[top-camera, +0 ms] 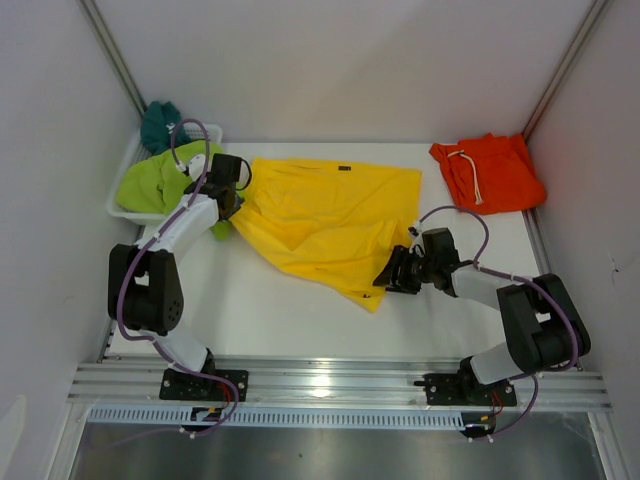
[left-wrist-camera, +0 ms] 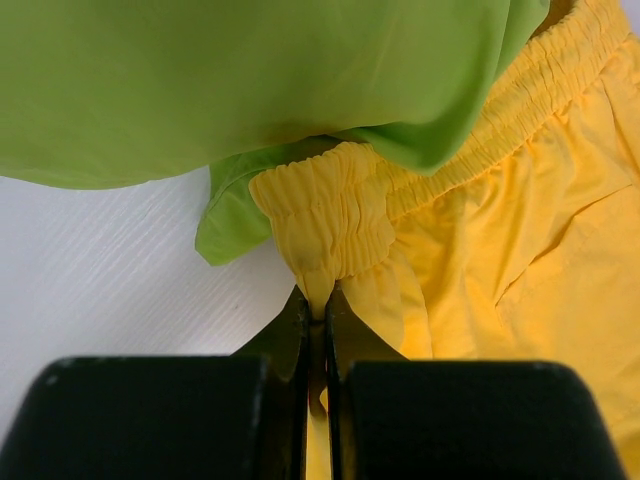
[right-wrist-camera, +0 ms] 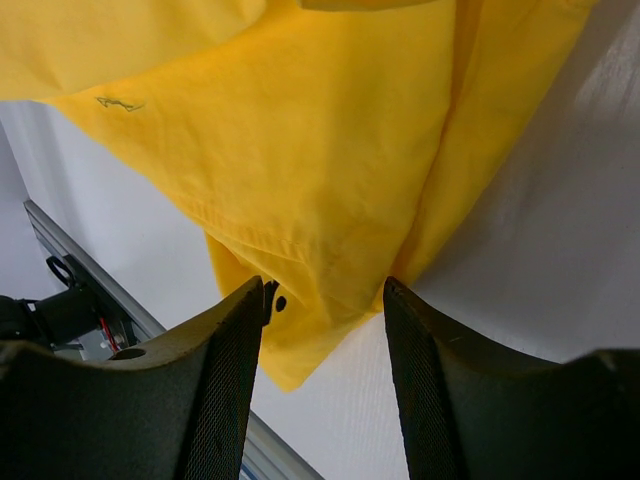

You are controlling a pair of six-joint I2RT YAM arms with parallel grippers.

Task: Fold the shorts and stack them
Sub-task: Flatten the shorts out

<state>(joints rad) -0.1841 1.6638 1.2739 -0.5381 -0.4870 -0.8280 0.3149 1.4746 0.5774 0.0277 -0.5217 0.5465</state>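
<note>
White walls (top-camera: pixel 330 70), white surface (top-camera: pixel 280 310). Yellow shorts (top-camera: pixel 330 215) lie mid-surface, waistband pinched by the left end effector (left-wrist-camera: pixel 318 310). The right end effector (right-wrist-camera: pixel 322 300) is spread astride their hem. Orange shorts (top-camera: pixel 490 172) lie far right, lime shorts (top-camera: pixel 165 180) over the basket (top-camera: pixel 125 195).

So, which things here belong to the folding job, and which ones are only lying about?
Belong to the job:
- yellow shorts, waistband pinched in the left hand
- orange shorts, far right
- lime-green shorts, spilling over the basket rim
- teal shorts, behind them

Only lying about:
- white basket
- table
</note>
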